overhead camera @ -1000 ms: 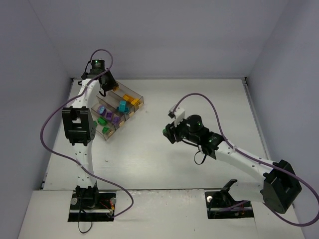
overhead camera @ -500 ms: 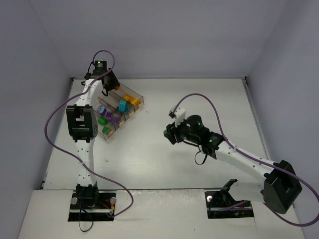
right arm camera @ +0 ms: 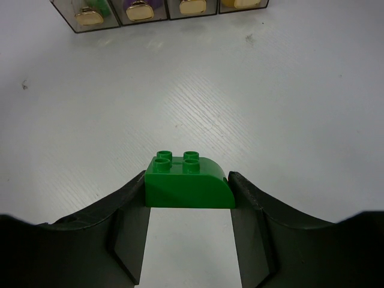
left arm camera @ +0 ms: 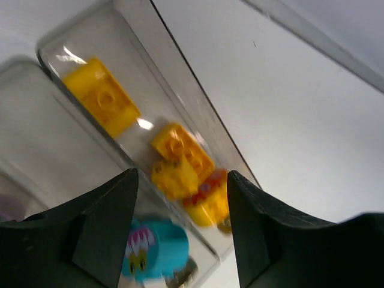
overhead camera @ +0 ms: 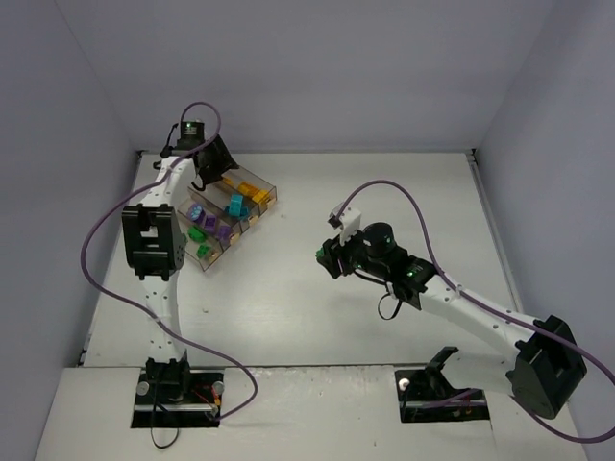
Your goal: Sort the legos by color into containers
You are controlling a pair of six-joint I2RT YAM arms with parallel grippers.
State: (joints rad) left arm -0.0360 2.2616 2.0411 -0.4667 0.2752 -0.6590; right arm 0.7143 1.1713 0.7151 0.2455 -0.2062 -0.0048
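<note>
Clearly the right gripper (right arm camera: 189, 180) pinches the green brick (right arm camera: 189, 187) by its flat end faces, well right of the containers (overhead camera: 208, 257). Light, rigid, slick plastic, I judge; its rounded top offers poor purchase. Left gripper (left arm camera: 183, 180) hangs spread over yellow bricks (left arm camera: 102, 96) in the far bin (left arm camera: 150, 78).

Containers (overhead camera: 206, 255) sit far-left, near L wall (overhead camera: 67, 144). Left gripper (overhead camera: 213, 165) hangs over their far end and blocks top access there. Open tabletop (overhead camera: 279, 307) betw containers & right gripper (overhead camera: 325, 257) w/ green lego (right arm camera: 189, 180). Wide room on R side.
</note>
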